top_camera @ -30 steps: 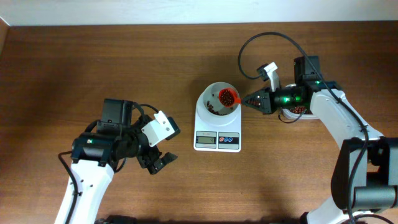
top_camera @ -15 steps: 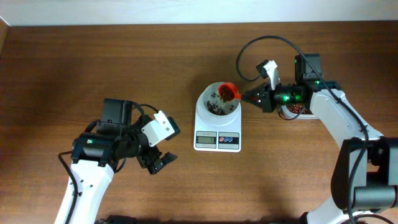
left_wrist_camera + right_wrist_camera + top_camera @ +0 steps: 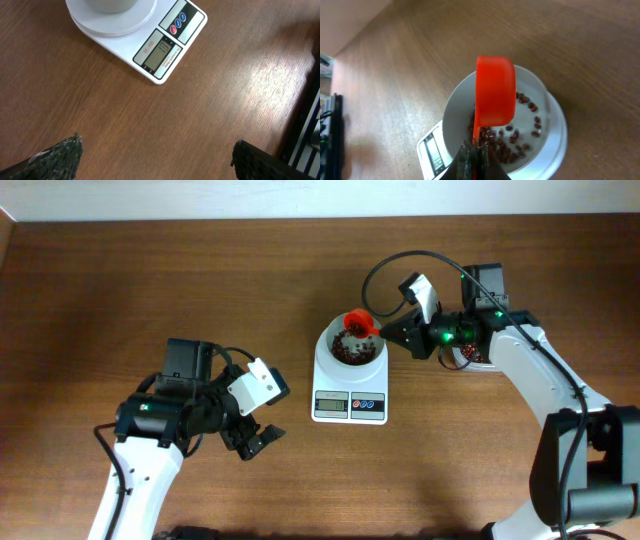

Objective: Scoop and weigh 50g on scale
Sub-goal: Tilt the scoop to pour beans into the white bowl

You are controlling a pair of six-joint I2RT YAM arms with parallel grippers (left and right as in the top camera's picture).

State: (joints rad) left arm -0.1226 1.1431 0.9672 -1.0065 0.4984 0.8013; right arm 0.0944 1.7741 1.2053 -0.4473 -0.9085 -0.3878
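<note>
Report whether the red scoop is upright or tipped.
Tipped: the red scoop shows its smooth outer side over the white bowl, with beans lying in the bowl beneath.

On the scale (image 3: 142, 37), a small red marking (image 3: 148, 47) sits just beside the grey display (image 3: 161, 53). It looks like "SF-400" but is too small to be sure. The display's digits cannot be read.

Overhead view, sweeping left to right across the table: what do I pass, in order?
left gripper, fingers open → scale → right gripper, fingers shut on the red scoop handle → bean tub, mostly hidden under the right arm
</note>
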